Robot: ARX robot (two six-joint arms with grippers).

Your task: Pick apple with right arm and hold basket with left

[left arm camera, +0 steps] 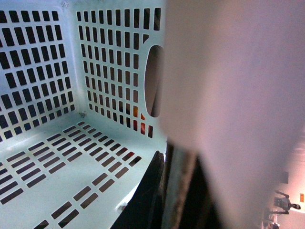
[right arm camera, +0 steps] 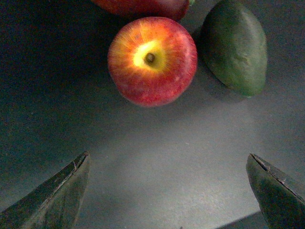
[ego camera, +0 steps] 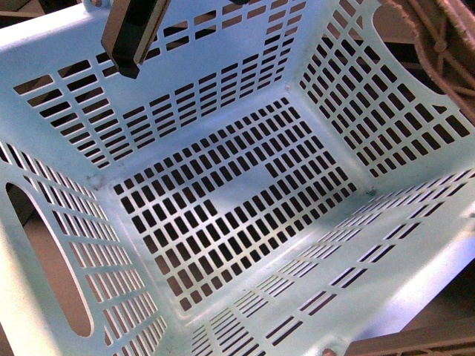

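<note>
Two neighbours crowd the apple (right arm camera: 152,59): green fruit (right arm camera: 236,47), red fruit (right arm camera: 143,5).

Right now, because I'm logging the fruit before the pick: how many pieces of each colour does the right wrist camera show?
Red: 2, the apple and a darker red fruit cut off by the frame edge
Green: 1, a dark green fruit
Total: 3
</note>
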